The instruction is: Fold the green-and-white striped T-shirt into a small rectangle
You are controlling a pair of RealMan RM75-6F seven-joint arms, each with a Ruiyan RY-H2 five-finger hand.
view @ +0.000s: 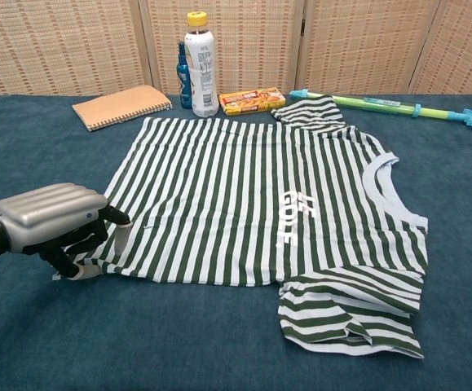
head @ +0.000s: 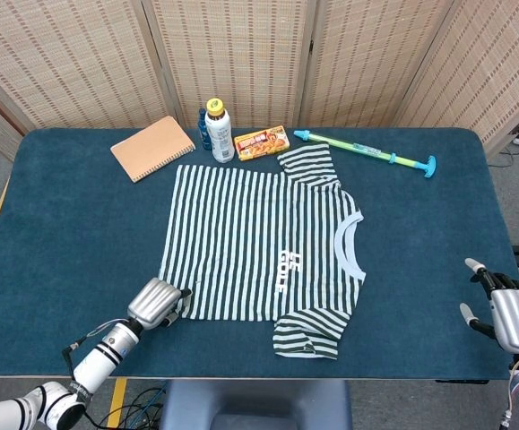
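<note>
The green-and-white striped T-shirt (head: 263, 245) lies flat in the middle of the bench (head: 62, 233), collar toward the right edge, spread so that I can fold it. My left hand (head: 158, 303) rests at the hem corner near the front edge, its fingers (view: 109, 218) curled down on the cloth; I judge it is taking that corner to lift it, but I cannot tell if the cloth is really pinched. My right hand (head: 513, 315) waits at the front right corner, well apart from the shirt, fingers spread and holding nothing. The fabric looks thin and soft, and the near sleeve is already wrinkled. The bench cover is dark blue and slightly fuzzy.
</note>
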